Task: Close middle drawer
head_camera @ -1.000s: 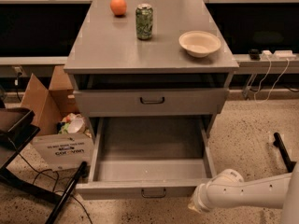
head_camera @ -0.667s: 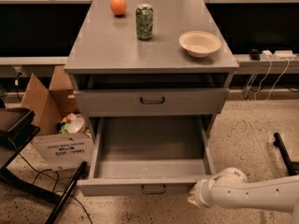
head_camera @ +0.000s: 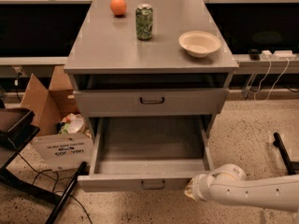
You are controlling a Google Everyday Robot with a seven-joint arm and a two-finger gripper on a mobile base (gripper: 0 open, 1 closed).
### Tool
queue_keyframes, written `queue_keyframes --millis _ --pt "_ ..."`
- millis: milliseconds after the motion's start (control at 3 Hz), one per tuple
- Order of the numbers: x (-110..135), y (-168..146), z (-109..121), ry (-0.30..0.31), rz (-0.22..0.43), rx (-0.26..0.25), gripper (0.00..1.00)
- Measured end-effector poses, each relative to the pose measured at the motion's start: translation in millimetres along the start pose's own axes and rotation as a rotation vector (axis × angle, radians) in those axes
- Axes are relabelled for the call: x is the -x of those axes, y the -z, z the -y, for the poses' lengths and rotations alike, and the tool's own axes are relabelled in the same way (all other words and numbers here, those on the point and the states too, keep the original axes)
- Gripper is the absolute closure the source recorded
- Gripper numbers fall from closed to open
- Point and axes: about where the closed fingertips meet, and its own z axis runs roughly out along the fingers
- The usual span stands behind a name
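Note:
The middle drawer (head_camera: 149, 146) is a wide grey metal drawer, pulled far out of the cabinet and empty inside. Its low front panel (head_camera: 117, 183) carries a small dark centre handle (head_camera: 153, 185). My gripper (head_camera: 190, 191) is at the end of the white arm (head_camera: 252, 194) that reaches in from the lower right. It sits right at the right end of the drawer's front panel. The top drawer (head_camera: 149, 101) above has a taller front and stands slightly ajar. The lowest drawer is hidden beneath the open one.
On the cabinet top (head_camera: 103, 45) stand an orange (head_camera: 118, 6), a green can (head_camera: 144, 22) and a white bowl (head_camera: 199, 43). A cardboard box (head_camera: 49, 120) and a dark chair (head_camera: 14, 139) with cables are on the left. A black bar (head_camera: 284, 152) lies on the floor at right.
My arm has moved a little to the left, bringing the gripper up to the right end of the drawer's front panel. The drawer has moved slightly inward.

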Motion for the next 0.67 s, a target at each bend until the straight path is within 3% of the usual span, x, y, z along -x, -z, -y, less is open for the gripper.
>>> queue_keyframes --millis 333,667 --pt "3.3 -0.5 2.1 0.002 0.008 -0.007 1.0" --pt "12.4 20.3 19.7 0.026 0.047 -0.071 1.0"
